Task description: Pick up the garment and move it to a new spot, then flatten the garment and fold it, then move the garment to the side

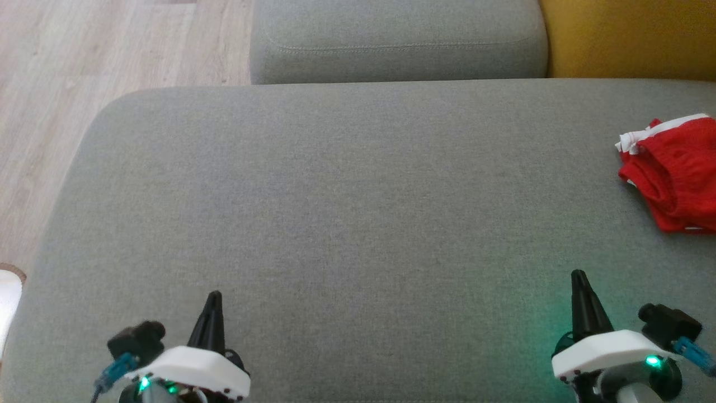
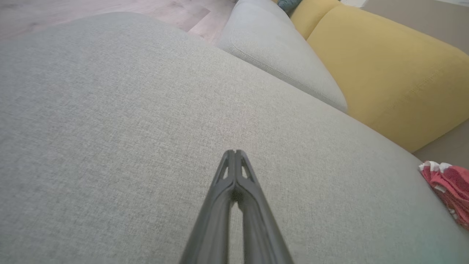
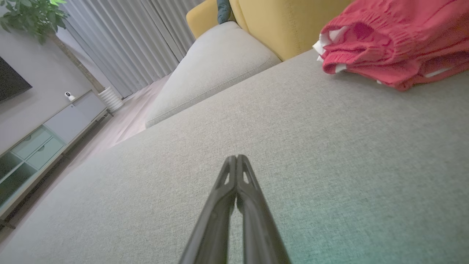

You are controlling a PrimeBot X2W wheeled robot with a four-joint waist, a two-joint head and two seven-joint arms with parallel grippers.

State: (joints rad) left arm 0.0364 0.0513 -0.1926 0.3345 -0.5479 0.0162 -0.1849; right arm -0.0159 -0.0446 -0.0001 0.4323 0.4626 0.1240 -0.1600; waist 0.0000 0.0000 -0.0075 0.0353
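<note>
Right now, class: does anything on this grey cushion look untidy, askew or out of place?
The red garment lies folded far to the right on the grey cushion, white trim crumpled. Nothing else stands out.

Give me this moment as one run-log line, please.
garment: red, folded, right side of cushion | left claw: shut, empty | right claw: shut, empty, short of garment

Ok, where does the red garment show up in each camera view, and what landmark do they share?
Head view: the red garment lies at the right edge on the grey seat, cut off by the frame.
Left wrist view: the red garment sits at the lower right edge, partly cut off.
Right wrist view: the red garment is at the top right, large and near.
Shared landmark: the yellow cushion just beyond it.
</note>
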